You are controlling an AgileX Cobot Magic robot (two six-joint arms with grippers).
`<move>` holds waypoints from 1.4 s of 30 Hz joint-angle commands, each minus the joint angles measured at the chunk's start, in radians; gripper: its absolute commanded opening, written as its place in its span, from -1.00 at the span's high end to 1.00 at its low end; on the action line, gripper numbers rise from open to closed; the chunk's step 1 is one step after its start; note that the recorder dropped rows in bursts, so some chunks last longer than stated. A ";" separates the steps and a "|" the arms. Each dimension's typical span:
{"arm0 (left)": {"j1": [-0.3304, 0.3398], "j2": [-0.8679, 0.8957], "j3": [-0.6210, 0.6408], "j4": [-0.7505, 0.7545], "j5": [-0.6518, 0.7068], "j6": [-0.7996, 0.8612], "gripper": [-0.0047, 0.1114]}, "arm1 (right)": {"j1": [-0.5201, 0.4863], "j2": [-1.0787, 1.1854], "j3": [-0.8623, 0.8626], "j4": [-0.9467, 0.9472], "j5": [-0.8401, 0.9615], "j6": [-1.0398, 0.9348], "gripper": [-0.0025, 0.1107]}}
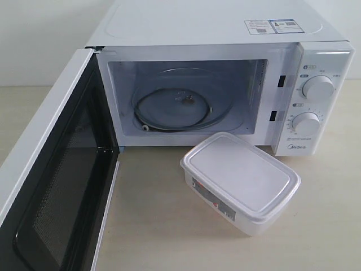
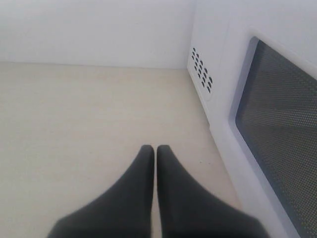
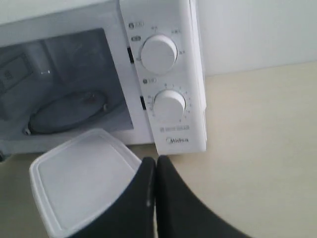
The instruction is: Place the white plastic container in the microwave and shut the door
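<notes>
Bright, even light w/ soft shadows; wrist views blurry.

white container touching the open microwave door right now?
Apart. The exterior view shows a strip of bare table between the white plastic container and the door.

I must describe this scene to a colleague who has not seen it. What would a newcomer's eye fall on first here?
The white boxy microwave stands at the back with its wide white door swung open on the left, showing the glass turntable inside. In front of the opening, the rectangular translucent-white plastic container sits lidded on the tabletop. The black left claw and right claw are shut, empty.
</notes>
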 commanded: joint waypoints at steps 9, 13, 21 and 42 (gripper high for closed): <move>0.001 -0.003 0.004 -0.008 0.000 0.000 0.84 | -0.005 0.013 -0.040 0.062 -0.479 -0.048 0.96; 0.001 -0.003 0.004 -0.008 0.000 0.000 0.84 | -0.005 0.233 -0.205 0.062 -0.448 -0.162 0.96; 0.001 -0.003 0.004 -0.008 0.000 0.000 0.84 | -0.005 0.555 -0.275 0.062 -0.431 -0.166 0.96; 0.001 -0.003 0.004 -0.008 0.000 0.000 0.84 | -0.005 1.051 -0.275 -0.024 -0.706 -0.140 0.96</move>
